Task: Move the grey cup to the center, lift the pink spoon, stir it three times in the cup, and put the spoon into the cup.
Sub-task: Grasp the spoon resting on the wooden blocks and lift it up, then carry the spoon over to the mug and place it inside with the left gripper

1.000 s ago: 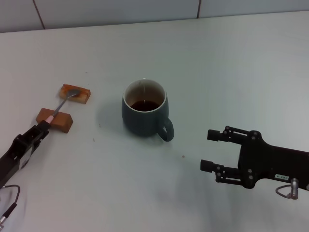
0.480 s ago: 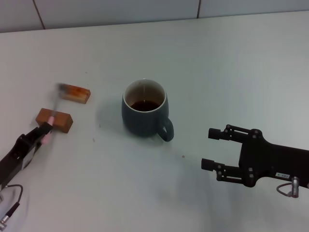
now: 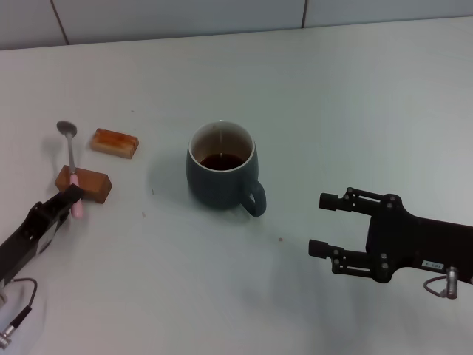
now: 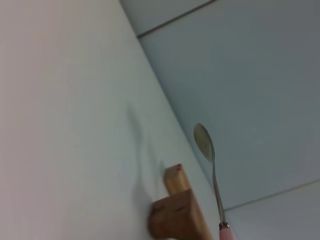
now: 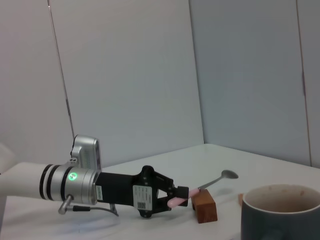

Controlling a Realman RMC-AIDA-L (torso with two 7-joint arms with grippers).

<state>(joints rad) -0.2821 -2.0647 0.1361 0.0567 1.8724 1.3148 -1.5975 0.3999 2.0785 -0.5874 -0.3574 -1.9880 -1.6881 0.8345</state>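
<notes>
- I'm running the left gripper [image 3: 72,198] at the counter's [image 3: 355,96] left edge; its fingers are clenched on the pink spoon [image 3: 72,166] by the handle end.
- The spoon is tilting up off the counter, silver bowl raised and pointing away from me. The right wrist view shows the neck clear above the near wooden block [image 3: 84,183], so I'm reading this as the lift step underway.
- The tail-end grip is probably deliberate: it leaves the whole neck and bowl free to reach into the cup.
- The far wooden block [image 3: 115,142] is sitting just beyond, nothing touching it. I'm guessing the two blocks are there as a rest, propping the spoon so fingers can get under it.
- The grey cup [image 3: 222,166] is sitting upright near the middle, handle toward the right arm, dark liquid inside. The centering step looks done.
- The right gripper [image 3: 323,225] is hovering low, right of the cup and well apart from it, fingers released and holding nothing. It's out of the spoon's path.
</notes>
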